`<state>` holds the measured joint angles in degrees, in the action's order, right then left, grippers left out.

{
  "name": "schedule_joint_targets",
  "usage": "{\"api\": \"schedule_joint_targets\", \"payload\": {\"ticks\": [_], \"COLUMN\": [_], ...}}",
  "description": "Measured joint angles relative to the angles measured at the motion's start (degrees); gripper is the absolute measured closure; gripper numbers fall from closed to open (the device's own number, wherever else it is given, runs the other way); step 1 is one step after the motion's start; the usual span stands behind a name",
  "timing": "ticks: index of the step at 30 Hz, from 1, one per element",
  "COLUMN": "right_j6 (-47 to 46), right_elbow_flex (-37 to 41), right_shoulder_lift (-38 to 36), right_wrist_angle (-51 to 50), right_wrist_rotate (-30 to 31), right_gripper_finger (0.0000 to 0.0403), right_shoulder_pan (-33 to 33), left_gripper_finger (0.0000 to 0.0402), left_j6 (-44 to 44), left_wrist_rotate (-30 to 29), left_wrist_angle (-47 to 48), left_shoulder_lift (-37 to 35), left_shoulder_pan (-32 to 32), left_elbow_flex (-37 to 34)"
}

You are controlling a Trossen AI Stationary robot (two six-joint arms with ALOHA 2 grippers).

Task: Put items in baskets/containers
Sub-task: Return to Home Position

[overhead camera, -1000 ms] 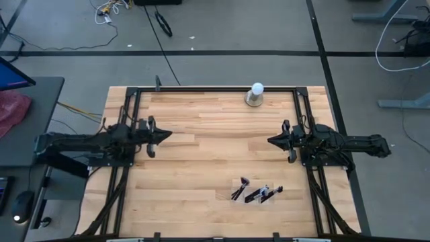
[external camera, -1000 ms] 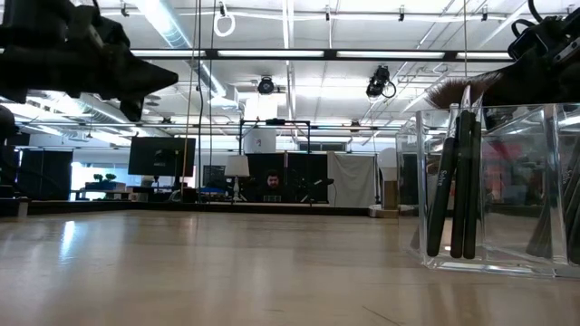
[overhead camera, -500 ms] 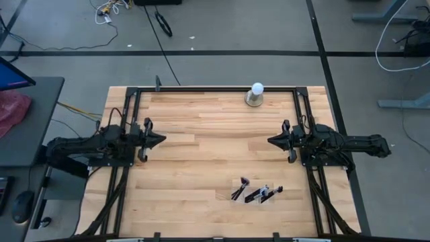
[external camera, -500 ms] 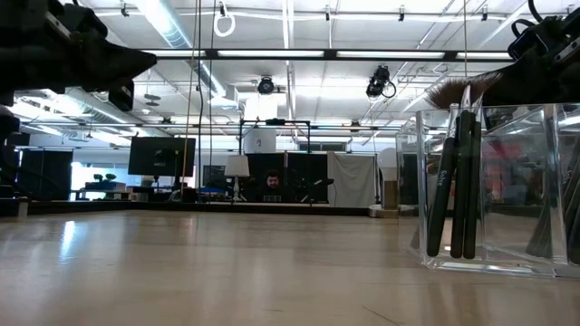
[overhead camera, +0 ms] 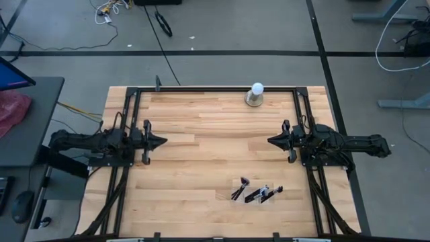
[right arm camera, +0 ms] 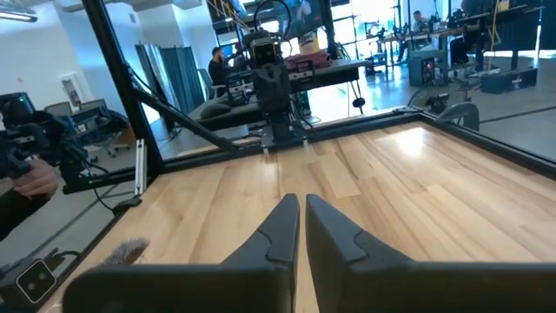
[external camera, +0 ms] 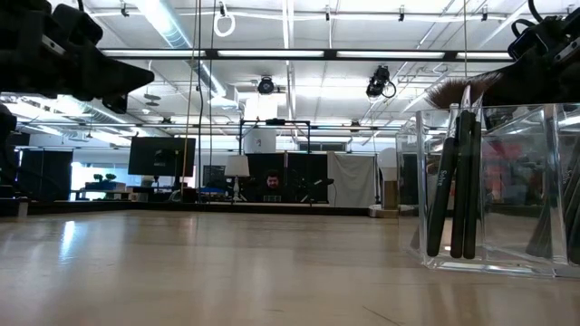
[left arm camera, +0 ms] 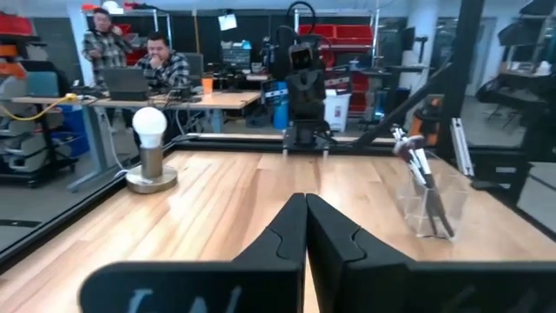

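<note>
The left hand (overhead camera: 158, 142) hangs above the pale wooden tabletop (overhead camera: 201, 168) near its left edge. Its two dark fingers (left arm camera: 282, 239) are pressed together, gripping nothing. Facing it from near the right edge, the right hand (overhead camera: 271, 140) is also closed and empty, with only a thin slit between its fingers (right arm camera: 334, 239).

The clear plastic rectangular organizer (overhead camera: 267, 196) stands near the front edge, right of the middle and well apart from both hands. The slim dark-handled makeup brushes (external camera: 451, 181) stand nearly upright inside it, leaning on its walls, bristles upward.

A white ball-shaped object on a grey round base (overhead camera: 256, 95) sits at the back edge, towards the right corner.
</note>
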<state>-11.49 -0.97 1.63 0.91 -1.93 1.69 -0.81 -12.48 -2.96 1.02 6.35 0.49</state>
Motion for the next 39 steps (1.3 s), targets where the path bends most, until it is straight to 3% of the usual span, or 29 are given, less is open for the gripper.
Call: {"api": "schedule_joint_targets", "payload": {"ticks": [7,11,15,39], "right_j6": [0.0,0.0,0.02,0.04], "right_elbow_flex": [-0.02,-0.02,-0.02,-0.05], "right_shoulder_lift": [0.0,0.0,0.0,-1.67], "right_wrist_angle": [0.0,0.0,0.0,0.42], "right_wrist_rotate": [0.0,0.0,0.0,-0.01], "right_gripper_finger": [0.0376,0.0376,0.0376,0.0376], "right_shoulder_pan": [-0.02,-0.02,-0.02,-0.31], "left_gripper_finger": [0.0399,0.04,0.0396,0.0383], "left_j6": [0.42,-1.62,-2.8,-12.1], "left_wrist_rotate": [-0.03,6.92,6.63,6.46], "left_wrist_angle": [0.24,0.92,1.45,0.47], "left_shoulder_lift": [-0.07,-0.04,0.01,1.97], "left_shoulder_pan": [-4.54,-8.81,-11.05,-11.02], "left_elbow_flex": [0.0,-0.02,-0.02,-0.07]}}
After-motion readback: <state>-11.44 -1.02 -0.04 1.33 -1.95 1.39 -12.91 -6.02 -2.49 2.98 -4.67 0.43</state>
